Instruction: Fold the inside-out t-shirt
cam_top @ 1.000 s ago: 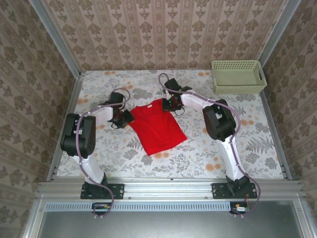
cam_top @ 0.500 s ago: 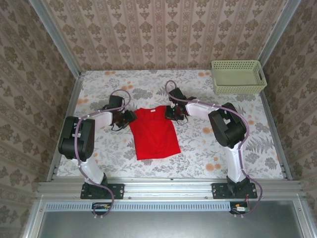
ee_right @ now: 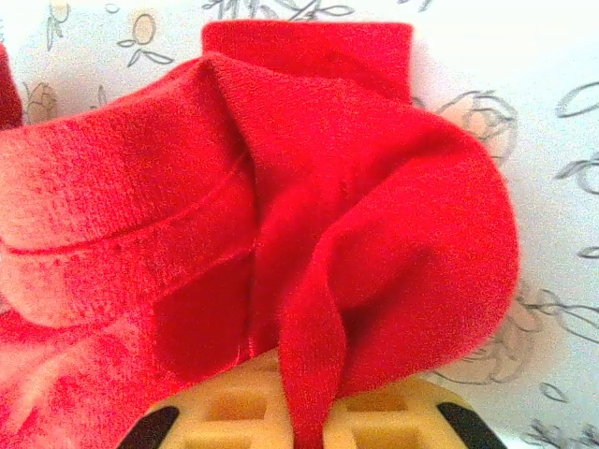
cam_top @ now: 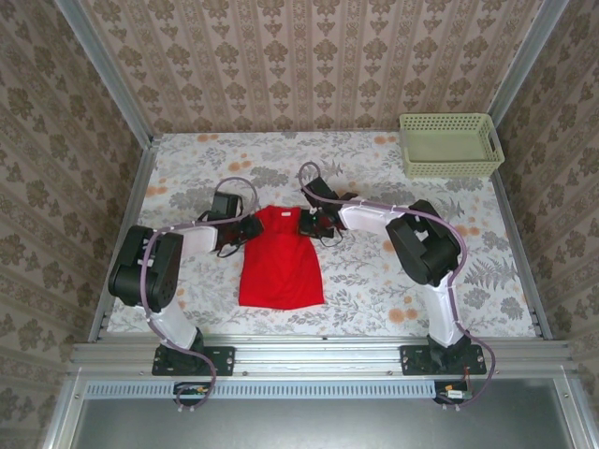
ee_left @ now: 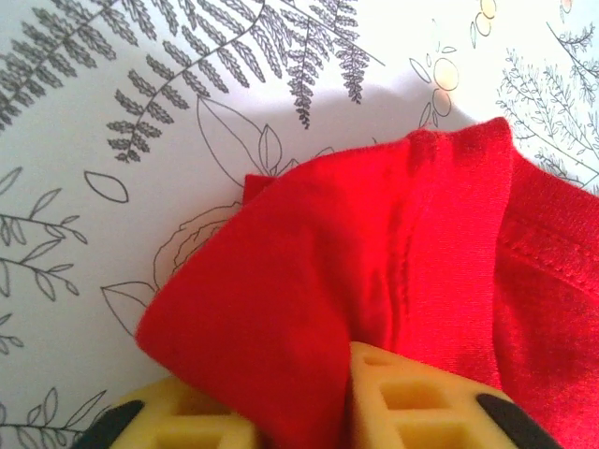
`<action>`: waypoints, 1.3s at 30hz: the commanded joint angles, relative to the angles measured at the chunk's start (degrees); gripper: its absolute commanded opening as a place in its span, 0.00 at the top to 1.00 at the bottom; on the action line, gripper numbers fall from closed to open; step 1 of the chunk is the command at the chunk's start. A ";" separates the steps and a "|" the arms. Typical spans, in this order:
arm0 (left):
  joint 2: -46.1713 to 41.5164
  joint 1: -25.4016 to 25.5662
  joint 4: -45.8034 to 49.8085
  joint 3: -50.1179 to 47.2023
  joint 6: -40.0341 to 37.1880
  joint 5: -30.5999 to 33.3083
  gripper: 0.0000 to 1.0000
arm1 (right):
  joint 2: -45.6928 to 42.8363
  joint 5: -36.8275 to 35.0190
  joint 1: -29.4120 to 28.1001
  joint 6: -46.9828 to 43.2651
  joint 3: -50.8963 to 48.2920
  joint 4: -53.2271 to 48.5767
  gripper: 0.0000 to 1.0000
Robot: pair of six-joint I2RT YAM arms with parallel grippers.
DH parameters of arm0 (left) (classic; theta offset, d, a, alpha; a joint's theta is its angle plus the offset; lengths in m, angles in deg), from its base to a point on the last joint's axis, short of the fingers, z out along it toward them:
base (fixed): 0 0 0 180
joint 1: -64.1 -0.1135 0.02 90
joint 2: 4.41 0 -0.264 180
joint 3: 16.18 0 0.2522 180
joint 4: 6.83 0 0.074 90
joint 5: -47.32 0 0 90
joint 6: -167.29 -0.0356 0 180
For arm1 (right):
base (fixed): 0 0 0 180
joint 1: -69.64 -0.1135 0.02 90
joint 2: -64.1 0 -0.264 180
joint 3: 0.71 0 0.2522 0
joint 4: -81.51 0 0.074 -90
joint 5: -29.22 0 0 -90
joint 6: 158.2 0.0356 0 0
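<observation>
The inside-out t-shirt point(cam_top: 279, 263) lies as a narrow bright red strip on the flowered table, its lower hem toward the arm bases. My left gripper point(cam_top: 245, 228) is at its upper left corner and shut on the cloth; a fold of the t-shirt point(ee_left: 374, 243) is pinched between the yellow fingers point(ee_left: 421, 398). At the upper right corner my right gripper point(cam_top: 309, 223) is shut on the cloth too, with a bunched red fold of the t-shirt point(ee_right: 356, 215) squeezed between its yellow fingers point(ee_right: 234, 412).
A pale green basket point(cam_top: 450, 145) stands at the back right corner of the table point(cam_top: 393, 281). Metal rails and patterned walls close in the table's left, right and back sides.
Both grippers have drawn the shirt's upper corners toward each other and slightly forward. The shirt has swung from a slanted spread into a narrower, straight strip.
</observation>
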 commanded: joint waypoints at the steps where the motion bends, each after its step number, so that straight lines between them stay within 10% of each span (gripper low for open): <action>1: -0.74 2.00 1.16 -2.50 0.11 -5.58 0.84 | -2.72 -3.23 1.99 0.24 -3.09 -0.23 0.90; 5: -3.18 1.55 0.94 -3.03 0.30 -5.67 1.00 | -5.15 -0.09 3.29 -2.28 -5.17 3.97 0.96; 26: -9.82 -7.45 -5.00 25.12 0.47 -14.75 1.00 | -10.81 12.62 14.76 -6.14 19.79 6.50 1.00; 39: -23.74 9.10 -16.78 -12.82 -1.00 -16.14 1.00 | -33.42 8.52 7.52 -8.16 -30.75 20.29 1.00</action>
